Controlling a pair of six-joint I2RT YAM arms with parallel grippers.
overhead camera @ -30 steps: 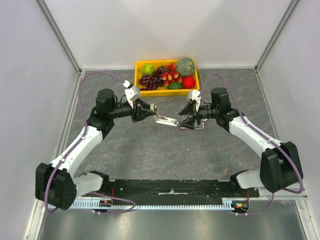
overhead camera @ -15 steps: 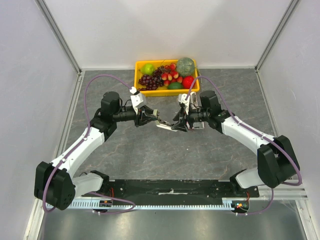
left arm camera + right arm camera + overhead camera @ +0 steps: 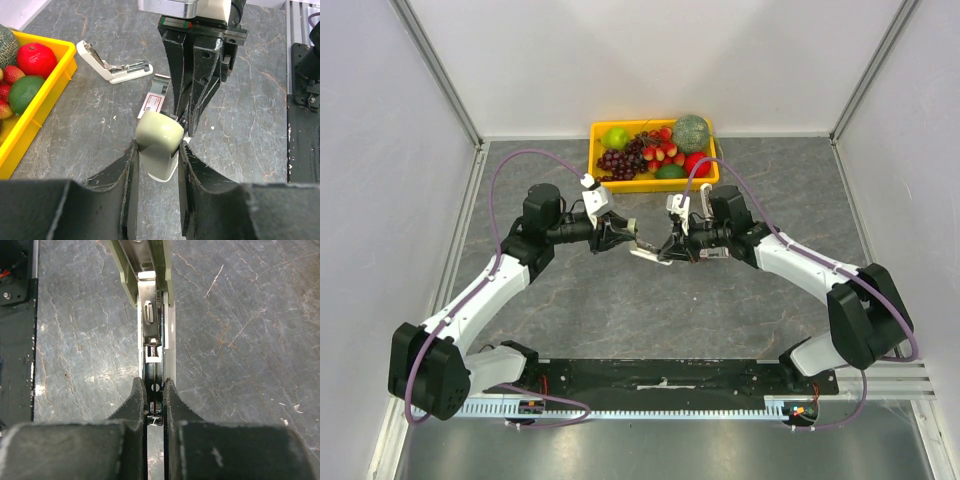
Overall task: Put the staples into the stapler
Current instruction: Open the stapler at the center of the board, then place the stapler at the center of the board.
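Staples box (image 3: 155,100) lies flat near the surface's middle, just beside a white stapler (image 3: 112,64), under the right gripper; the left gripper clamps the raised green stapler's rounded end while the right gripper (image 3: 155,386) pinches its metal rail from opposite.

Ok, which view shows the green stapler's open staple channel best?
Right wrist: it looks straight along the metal channel, which runs out from between the right fingers. Left wrist shows only the stapler by its rounded green end, gripped by the left fingers. Top external shows only a tiny sliver.
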